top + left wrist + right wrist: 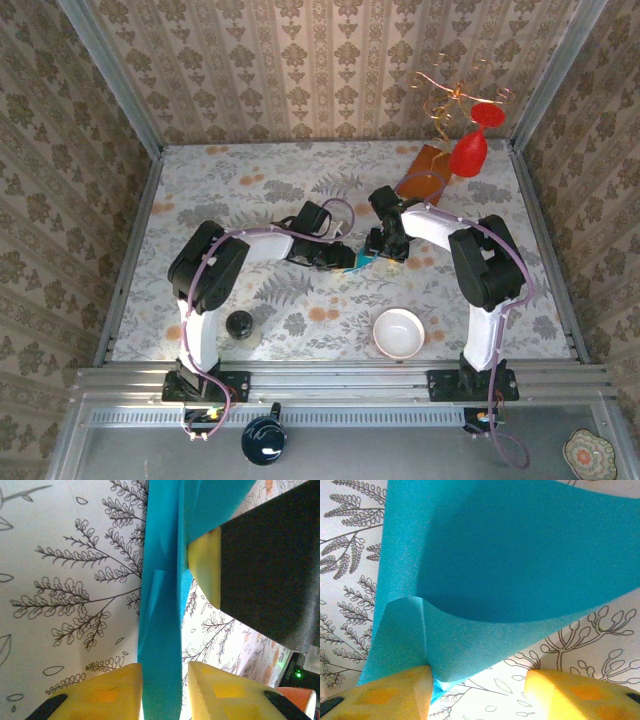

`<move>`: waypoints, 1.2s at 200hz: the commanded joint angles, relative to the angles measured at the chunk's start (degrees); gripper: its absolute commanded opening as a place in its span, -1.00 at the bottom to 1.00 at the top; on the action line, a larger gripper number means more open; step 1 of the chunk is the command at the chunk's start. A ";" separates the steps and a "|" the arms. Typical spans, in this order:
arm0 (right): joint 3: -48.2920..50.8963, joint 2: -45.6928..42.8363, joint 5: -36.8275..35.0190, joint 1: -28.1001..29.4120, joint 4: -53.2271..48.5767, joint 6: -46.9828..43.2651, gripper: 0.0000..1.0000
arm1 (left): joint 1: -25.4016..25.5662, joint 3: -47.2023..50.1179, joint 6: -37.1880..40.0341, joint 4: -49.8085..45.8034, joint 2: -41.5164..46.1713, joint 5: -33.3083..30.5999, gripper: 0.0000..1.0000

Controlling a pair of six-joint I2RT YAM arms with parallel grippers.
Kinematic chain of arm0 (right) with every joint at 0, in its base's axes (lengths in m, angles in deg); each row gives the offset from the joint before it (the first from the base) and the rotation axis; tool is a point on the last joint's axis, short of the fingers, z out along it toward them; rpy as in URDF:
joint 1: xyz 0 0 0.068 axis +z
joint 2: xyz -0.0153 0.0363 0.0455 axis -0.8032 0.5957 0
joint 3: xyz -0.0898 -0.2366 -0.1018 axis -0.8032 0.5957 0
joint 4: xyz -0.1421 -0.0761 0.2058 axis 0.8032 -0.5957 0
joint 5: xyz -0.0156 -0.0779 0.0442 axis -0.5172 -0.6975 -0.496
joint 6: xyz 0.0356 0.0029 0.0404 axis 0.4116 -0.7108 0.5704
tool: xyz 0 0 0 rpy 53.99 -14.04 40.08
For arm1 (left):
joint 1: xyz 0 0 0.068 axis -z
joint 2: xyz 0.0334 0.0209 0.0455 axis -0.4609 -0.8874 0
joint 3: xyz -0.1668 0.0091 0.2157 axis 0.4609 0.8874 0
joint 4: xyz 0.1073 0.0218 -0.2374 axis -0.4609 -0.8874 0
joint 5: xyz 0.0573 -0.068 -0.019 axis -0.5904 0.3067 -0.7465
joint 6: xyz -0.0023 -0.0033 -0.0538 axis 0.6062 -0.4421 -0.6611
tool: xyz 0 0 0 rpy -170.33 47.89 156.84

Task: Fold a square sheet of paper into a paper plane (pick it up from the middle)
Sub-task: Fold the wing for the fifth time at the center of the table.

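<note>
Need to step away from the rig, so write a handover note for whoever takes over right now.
Left gripper: jaws set narrowly around the folded strip of the square sheet of paper. I cannot tell whether they actually grip it.
Right gripper: open, with one of its fingers against the paper.
Paper: between the two grippers, beyond the white bowl.
Done: some folding, since layers and a turned-over flap show.
Left: no pointed plane shape yet, so the remaining folds and the centre crease probably need doing.
</note>
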 commanded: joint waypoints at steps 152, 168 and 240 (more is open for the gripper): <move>3.83 6.27 0.32 -0.91 6.55 -0.95 0.14 | 1.79 -3.87 3.32 -6.57 2.72 -5.59 -0.52; 3.89 6.27 0.34 -0.90 6.55 -0.96 0.14 | 1.91 -4.06 3.57 -7.22 2.19 -5.88 -0.55; 3.89 6.28 0.43 -0.95 6.73 -0.78 0.14 | 2.44 -4.33 4.29 -8.90 0.72 -6.68 -0.68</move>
